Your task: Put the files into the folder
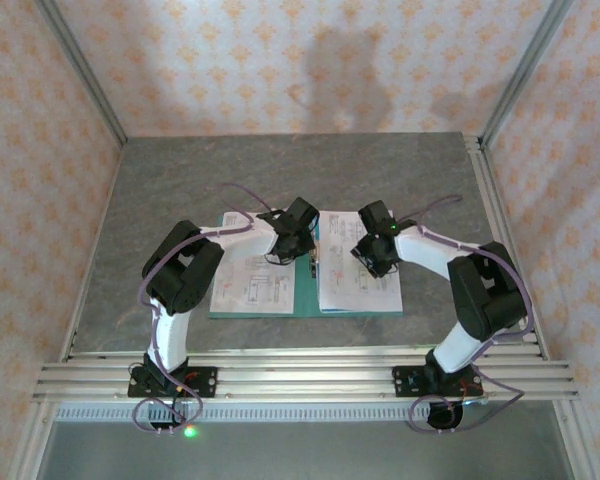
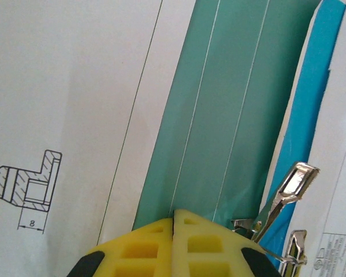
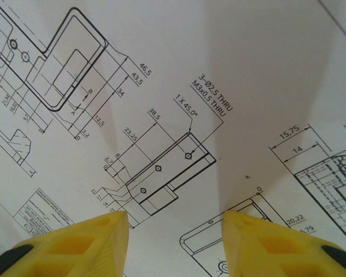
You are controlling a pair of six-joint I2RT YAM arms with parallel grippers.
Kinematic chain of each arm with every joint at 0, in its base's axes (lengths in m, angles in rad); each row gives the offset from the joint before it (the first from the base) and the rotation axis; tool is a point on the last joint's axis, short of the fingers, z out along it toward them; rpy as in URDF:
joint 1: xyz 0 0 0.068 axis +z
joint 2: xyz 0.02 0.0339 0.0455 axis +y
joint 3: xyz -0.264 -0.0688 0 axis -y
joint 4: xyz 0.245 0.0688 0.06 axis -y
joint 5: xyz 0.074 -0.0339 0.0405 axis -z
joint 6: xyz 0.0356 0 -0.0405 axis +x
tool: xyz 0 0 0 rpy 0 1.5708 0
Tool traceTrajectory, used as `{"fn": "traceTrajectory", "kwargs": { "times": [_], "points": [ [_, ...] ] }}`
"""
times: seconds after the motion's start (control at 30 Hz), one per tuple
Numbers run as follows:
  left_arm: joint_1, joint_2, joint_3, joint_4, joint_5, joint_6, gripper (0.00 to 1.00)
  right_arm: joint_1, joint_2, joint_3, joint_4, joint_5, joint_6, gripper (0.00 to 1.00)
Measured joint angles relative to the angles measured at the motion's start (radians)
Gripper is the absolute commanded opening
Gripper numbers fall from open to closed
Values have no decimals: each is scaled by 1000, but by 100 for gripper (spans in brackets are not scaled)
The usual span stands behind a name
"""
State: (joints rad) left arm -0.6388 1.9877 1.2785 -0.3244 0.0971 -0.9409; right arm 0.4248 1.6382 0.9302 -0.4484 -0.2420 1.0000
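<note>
Starting at the near edge, both arms rise from the rail (image 1: 300,372) and curl inward over the grey desk (image 1: 160,180). Just past the rail lies the folder (image 1: 307,296), teal, spread open and flat on the desk. The files are on it: a left-hand sheet (image 1: 255,290) on one cover and a right-hand sheet (image 1: 360,290) on the other, with the teal spine showing between them.

Up close on the left wrist, the left fingers (image 2: 173,245) are pressed tight together, closed on themselves, low over the teal strip. Printed paper runs along one side of them, and the metal clip (image 2: 289,187) is on the other, its lever tilted up.

On the right wrist, the right fingers (image 3: 104,239) stand apart, open, over the right-hand sheet's line drawings and dimension text; whether the tips touch the paper, I cannot tell.

From above, both sets of fingers sit toward the folder's far end, either side of the spine. Beyond them comes more desk, then the patterned wall (image 1: 310,60).
</note>
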Motion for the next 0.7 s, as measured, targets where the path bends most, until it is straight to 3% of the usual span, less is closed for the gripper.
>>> {"fn": "traceTrajectory", "kwargs": {
  "times": [0.7],
  "points": [
    [0, 0, 2, -2, 0, 0, 0, 24, 57, 55, -15, 6, -36, 46]
  ]
}}
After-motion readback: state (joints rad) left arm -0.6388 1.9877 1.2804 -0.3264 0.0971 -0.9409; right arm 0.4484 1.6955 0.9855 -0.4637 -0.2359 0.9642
